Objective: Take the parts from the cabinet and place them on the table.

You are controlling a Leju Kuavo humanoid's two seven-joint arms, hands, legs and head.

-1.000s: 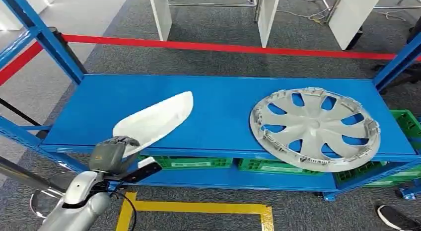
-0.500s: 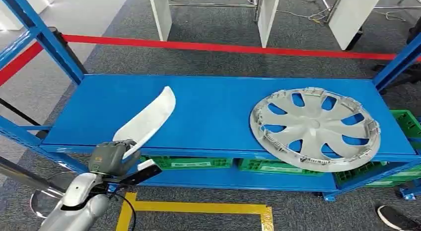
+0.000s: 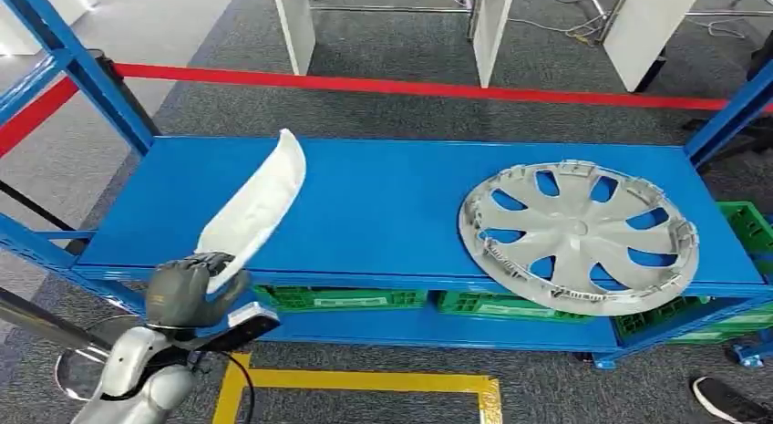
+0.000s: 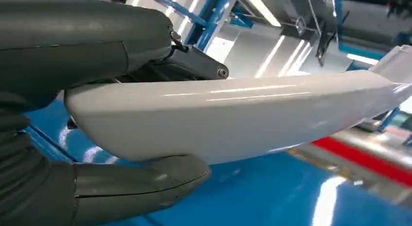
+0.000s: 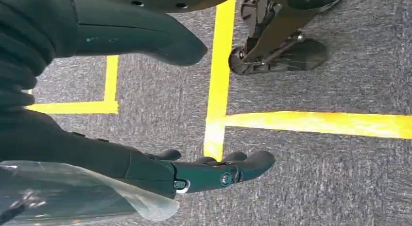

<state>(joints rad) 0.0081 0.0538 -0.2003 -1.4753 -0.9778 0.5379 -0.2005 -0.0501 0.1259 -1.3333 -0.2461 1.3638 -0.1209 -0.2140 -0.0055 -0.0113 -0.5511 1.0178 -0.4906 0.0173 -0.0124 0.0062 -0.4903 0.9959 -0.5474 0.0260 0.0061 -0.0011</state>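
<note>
My left hand [image 3: 187, 290] grips the near end of a long white curved plastic part [image 3: 252, 207] at the front edge of the blue shelf [image 3: 401, 205]. The part stands tilted up on edge, its far tip raised above the shelf. From the left wrist camera the white part [image 4: 233, 116] lies clamped between the grey thumb [image 4: 141, 187] and the fingers above it. A silver wheel cover [image 3: 579, 234] lies flat on the right side of the shelf, overhanging the front edge. My right hand [image 5: 145, 109] hangs over the floor, fingers apart, holding nothing.
Blue uprights [image 3: 87, 73] frame the cabinet at both ends. Green crates [image 3: 365, 299] sit on the lower shelf. Yellow tape [image 3: 365, 383] marks the grey carpet in front, red tape [image 3: 410, 87] runs behind, and a shoe [image 3: 729, 401] shows at bottom right.
My left hand has lifted and rolled the white part from lying flat to standing on edge, its far tip swinging up and to the left. The wheel cover has not moved.
</note>
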